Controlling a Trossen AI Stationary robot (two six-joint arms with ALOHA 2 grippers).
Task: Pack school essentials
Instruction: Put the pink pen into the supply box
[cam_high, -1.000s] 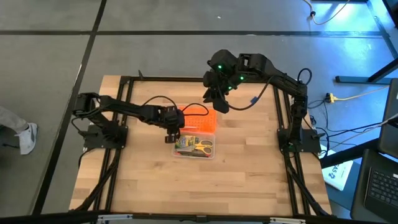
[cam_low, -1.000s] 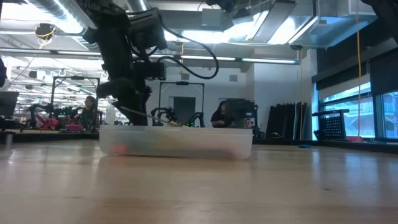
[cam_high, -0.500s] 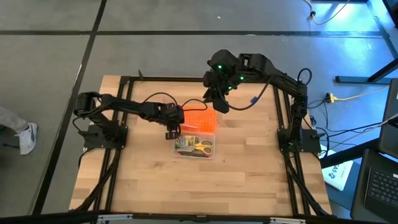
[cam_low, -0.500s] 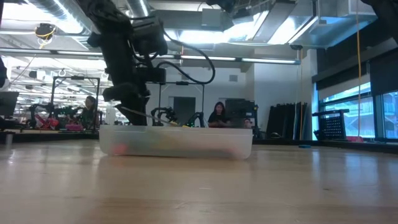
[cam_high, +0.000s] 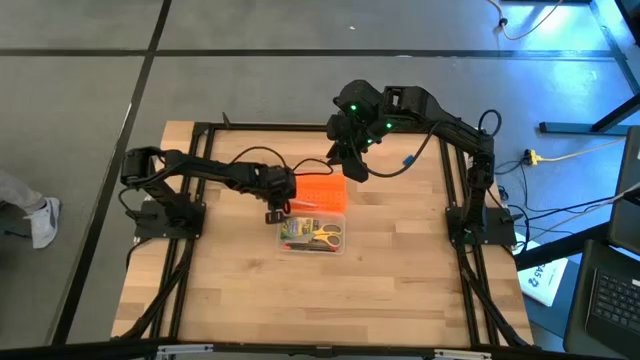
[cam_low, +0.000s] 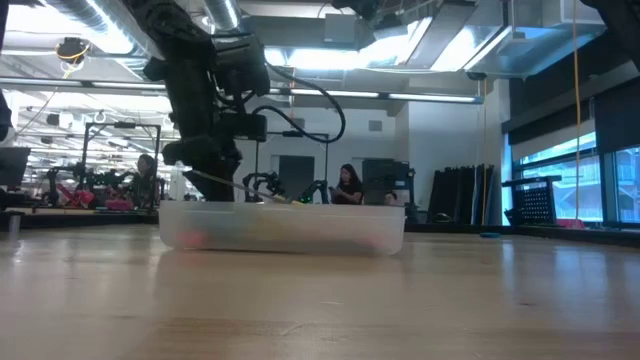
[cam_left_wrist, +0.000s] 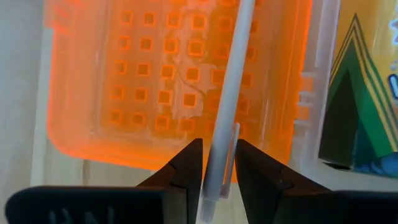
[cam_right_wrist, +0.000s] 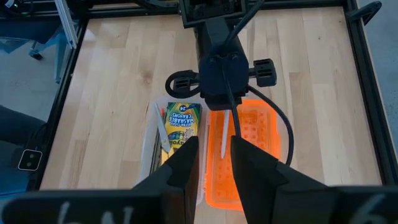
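My left gripper (cam_high: 277, 207) hangs just left of the orange lid (cam_high: 321, 192), shut on a thin pale pen (cam_left_wrist: 231, 93) that reaches out over the lid. The lid lies flat on the table beside the clear box (cam_high: 312, 237). A green-yellow crayon box (cam_right_wrist: 180, 124) and yellow-handled scissors (cam_high: 323, 236) lie in the box. My right gripper (cam_right_wrist: 214, 165) hovers high above the far side of the table, open and empty, looking down on the lid and the left arm. My left gripper pinches the pen near its one end (cam_left_wrist: 216, 177) between its two fingers (cam_left_wrist: 186, 169). The fingers slant steeply down from the table's left. The pen runs on forward from the fingers, sloping down over the lid (cam_left_wrist: 155, 81); whether its far end touches the lid I cannot tell.
The black frame rails (cam_high: 200, 130) run around the wooden table top. A cable (cam_high: 250, 160) loops over the left arm. Bare wood (cam_high: 330, 300) lies toward the near edge. People sit in the room behind the table (cam_low: 350, 185).
My left gripper has shifted a little toward the far right, toward the orange lid, and sunk slightly. It has kept its hold on the pen. The box and lid have stayed where they were.
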